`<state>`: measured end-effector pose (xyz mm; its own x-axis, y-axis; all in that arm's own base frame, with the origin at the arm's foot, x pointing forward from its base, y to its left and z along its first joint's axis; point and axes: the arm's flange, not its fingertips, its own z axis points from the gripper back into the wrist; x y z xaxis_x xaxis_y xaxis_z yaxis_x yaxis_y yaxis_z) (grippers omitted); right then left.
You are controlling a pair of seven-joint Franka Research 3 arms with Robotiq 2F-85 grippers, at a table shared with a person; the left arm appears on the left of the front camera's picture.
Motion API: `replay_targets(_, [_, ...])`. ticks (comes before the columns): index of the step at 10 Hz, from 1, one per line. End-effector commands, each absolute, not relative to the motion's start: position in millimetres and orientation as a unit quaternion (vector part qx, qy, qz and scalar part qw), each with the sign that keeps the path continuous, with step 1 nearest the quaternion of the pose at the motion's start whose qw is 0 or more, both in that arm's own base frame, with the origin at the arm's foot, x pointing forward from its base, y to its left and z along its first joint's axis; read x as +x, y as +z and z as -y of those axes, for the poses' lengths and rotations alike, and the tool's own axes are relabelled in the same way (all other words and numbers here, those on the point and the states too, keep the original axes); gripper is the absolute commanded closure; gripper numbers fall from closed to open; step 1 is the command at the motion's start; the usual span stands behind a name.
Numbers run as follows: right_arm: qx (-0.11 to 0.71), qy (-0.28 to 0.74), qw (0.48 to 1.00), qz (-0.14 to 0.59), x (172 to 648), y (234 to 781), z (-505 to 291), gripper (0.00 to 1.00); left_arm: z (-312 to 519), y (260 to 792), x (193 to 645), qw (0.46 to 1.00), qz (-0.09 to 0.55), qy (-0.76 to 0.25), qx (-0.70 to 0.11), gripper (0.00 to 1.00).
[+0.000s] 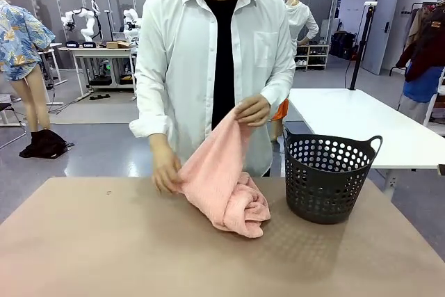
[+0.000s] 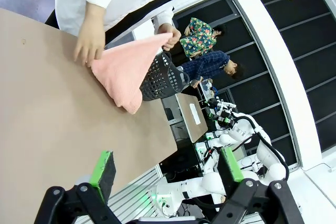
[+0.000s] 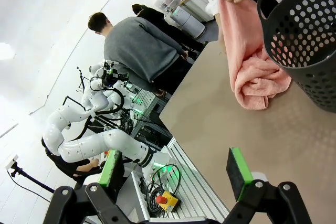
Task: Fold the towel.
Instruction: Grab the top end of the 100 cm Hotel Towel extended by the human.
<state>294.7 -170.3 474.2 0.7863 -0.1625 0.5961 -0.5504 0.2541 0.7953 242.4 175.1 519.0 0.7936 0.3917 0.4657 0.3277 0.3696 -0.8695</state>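
Left fingers [image 2: 102, 168] and right fingers [image 3: 238, 170] spread, towel [image 1: 224, 182] well apart, held by person [image 1: 174, 60]

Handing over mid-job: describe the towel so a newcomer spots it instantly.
On the brown table, look just left of the dark perforated basket. The towel is the crumpled salmon-pink cloth there, its top lifted by the person; it's the only soft, pink thing on the table.
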Motion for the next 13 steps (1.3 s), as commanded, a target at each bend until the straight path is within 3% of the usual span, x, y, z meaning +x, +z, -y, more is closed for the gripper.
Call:
replay_targets(1, [0.592,0.131,0.735,0.303,293.9,474.5,169.4,0.0,-174.1,519.3,243.3,0.757,0.328,0.013,-0.565,0.0])
replay_targets(13, [0.592,0.131,0.735,0.303,293.9,474.5,169.4,0.0,-174.1,519.3,243.3,0.757,0.328,0.013,-0.565,0.0])
